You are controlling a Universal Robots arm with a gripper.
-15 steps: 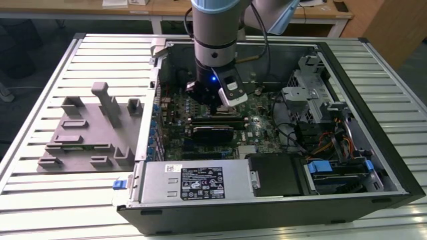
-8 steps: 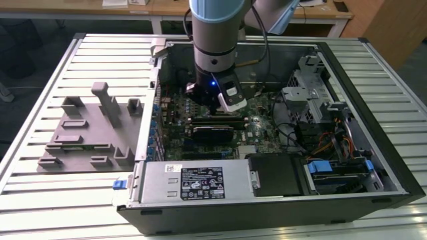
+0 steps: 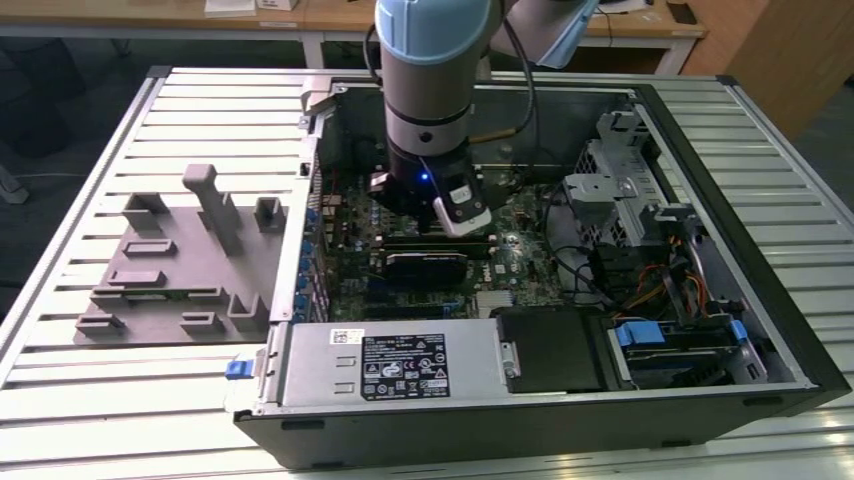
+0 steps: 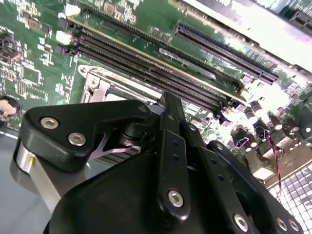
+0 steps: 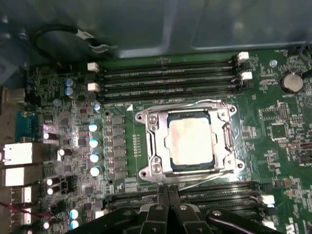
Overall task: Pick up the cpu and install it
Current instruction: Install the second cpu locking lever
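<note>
The fingers [image 5: 168, 207] are pressed together, holding nothing, just beside the socket [image 5: 190, 141] — the cpu [image 5: 190, 140] already sits in its frame, with memory slots [image 5: 165, 78] flanking it on 2 sides.

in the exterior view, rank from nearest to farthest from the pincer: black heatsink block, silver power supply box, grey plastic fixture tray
1. Black heatsink block, inside the case just below the pincer.
2. Silver power supply box, at the case's near edge.
3. Grey plastic fixture tray, outside the case on the exterior view's left.
</note>
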